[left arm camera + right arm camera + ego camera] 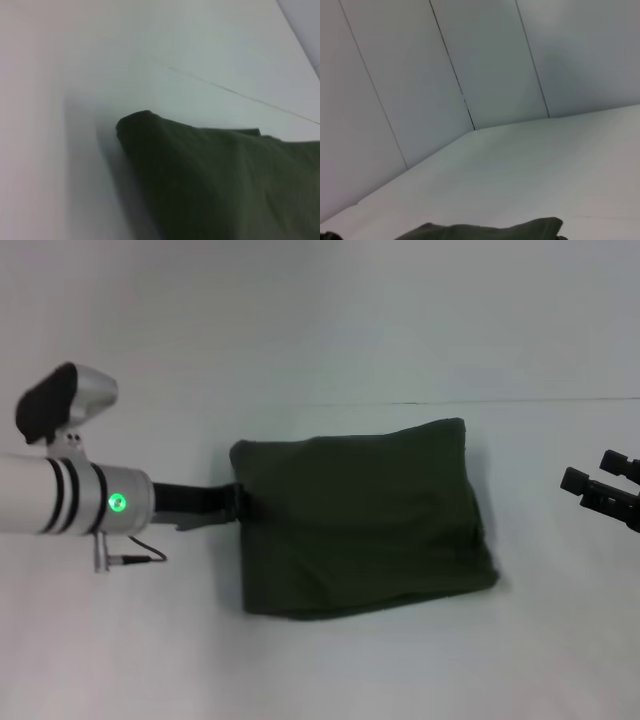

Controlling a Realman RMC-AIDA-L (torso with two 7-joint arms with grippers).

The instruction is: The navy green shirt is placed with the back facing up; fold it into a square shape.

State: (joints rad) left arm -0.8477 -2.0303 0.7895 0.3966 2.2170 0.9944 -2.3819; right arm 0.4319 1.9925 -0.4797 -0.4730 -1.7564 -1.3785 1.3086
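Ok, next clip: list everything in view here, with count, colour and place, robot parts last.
navy green shirt: one, dark olive green, folded into a rough rectangle, plain side showing, lying in the middle of the table.
table: one, white, under the shirt and both arms.
wall panels: several, pale grey, behind the table.
left gripper: one, black on a white arm with a green light, at the shirt's left edge.
right gripper: one, black, off to the right of the shirt, apart from it.
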